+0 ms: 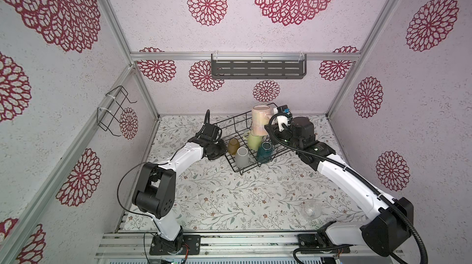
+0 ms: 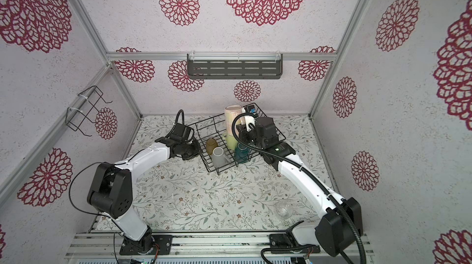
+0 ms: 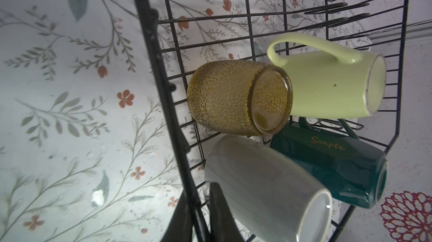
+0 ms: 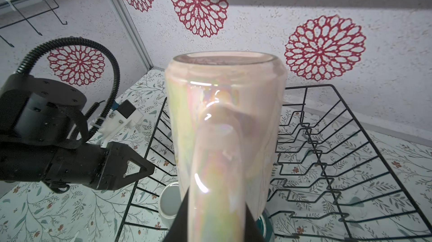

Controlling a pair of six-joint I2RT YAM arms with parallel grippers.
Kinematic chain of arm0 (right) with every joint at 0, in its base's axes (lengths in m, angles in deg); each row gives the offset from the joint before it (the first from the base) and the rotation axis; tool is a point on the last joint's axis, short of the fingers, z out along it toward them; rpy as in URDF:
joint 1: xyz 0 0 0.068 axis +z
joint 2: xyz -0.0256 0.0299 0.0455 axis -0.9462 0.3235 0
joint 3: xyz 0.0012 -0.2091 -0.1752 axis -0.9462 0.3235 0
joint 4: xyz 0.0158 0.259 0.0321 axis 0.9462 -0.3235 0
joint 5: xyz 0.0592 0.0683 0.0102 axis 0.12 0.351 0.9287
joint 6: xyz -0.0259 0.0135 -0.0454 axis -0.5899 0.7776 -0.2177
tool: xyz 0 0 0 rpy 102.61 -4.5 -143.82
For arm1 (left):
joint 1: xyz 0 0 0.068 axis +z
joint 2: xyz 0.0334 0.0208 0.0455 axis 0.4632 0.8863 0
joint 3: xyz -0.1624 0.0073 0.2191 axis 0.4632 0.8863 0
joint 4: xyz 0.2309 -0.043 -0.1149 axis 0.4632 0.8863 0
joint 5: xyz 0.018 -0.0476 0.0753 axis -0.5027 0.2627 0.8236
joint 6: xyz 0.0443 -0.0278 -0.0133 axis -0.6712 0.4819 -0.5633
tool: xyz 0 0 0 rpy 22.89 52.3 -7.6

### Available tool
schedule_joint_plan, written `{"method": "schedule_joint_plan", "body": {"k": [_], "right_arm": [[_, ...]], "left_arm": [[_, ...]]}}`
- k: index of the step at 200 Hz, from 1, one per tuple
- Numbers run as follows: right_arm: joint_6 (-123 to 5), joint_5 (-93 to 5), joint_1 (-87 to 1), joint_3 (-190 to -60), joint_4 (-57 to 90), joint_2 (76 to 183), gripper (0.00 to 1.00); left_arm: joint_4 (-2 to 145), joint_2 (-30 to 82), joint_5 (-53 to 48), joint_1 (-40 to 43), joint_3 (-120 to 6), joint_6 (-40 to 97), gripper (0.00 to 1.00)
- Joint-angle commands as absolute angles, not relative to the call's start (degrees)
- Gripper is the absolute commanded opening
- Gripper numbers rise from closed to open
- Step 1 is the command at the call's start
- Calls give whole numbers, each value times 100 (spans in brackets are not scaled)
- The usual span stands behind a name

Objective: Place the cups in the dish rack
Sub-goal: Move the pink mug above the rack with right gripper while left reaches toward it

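Logging what I see from the remote station, item by item.

1. dish rack [image 3: 154, 42]: black wire, set at an angle on the floral table [image 1: 229, 199], toward the back wall.

2. Cups already in the rack, all four base-up and clustered at its near end:
- amber glass tumbler [image 3: 224, 98], closest to the rack's left rim.
- light grey mug [image 3: 257, 182], just beside the tumbler, at the front corner.
- pale yellow-green mug [image 3: 322, 84], to the right of the tumbler, touching it in the left wrist view.
- dark teal mug [image 3: 327, 159], lettered "Simple", to the right of the grey mug.

3. large pink mug [image 1: 260, 119]: upside down over the rack, behind the yellow-green mug. I cannot tell whether its mouth touches the wires.

4. right gripper [image 4: 216, 217]: fingers clamped tight on the pink mug's handle, one on each side.

5. left gripper [image 3: 201, 205]: at the rack's left rim beside the tumbler. Its fingers are drawn in to a narrow gap with the rim wire between them, gripping it as far as I can see.

6. small clear glass [image 1: 312, 208]: on the table at the front right, near the right arm's base and well apart from the rack.
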State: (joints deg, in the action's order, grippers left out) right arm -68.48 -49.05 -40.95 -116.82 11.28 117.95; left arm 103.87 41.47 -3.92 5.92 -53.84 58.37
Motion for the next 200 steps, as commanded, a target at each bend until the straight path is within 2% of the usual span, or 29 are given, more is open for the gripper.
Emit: {"method": "schedule_joint_plan", "body": {"k": [1, 35, 104, 142, 148, 160, 200], "right_arm": [[-6833, -4547, -4062, -11927, 2144, 11439, 0], [-6978, -4097, -3909, -12035, 2148, 11667, 0], [-7912, -3856, -3536, -12526, 1822, 12336, 0], [-8210, -3015, -3486, -12693, 1822, 12734, 0], [-8274, -2910, -3459, -12712, 1813, 12809, 0], [-8369, -2782, -3401, -12747, 1796, 12963, 0], [-8414, -2549, -3299, -13025, 1755, 13437, 0]], "left_arm": [[11235, 3821, -345, 581, -4939, 5104, 14], [11322, 3213, -410, 580, -4303, 5122, 13], [12006, 1766, -328, 778, -3433, 5035, 16], [12362, 1493, -256, 1068, -3234, 4969, 16], [12346, 1440, -255, 1095, -3216, 4975, 18], [12306, 1361, -335, 1136, -3260, 4953, 33], [12538, 963, -352, 1216, -3774, 4990, 43]]}}
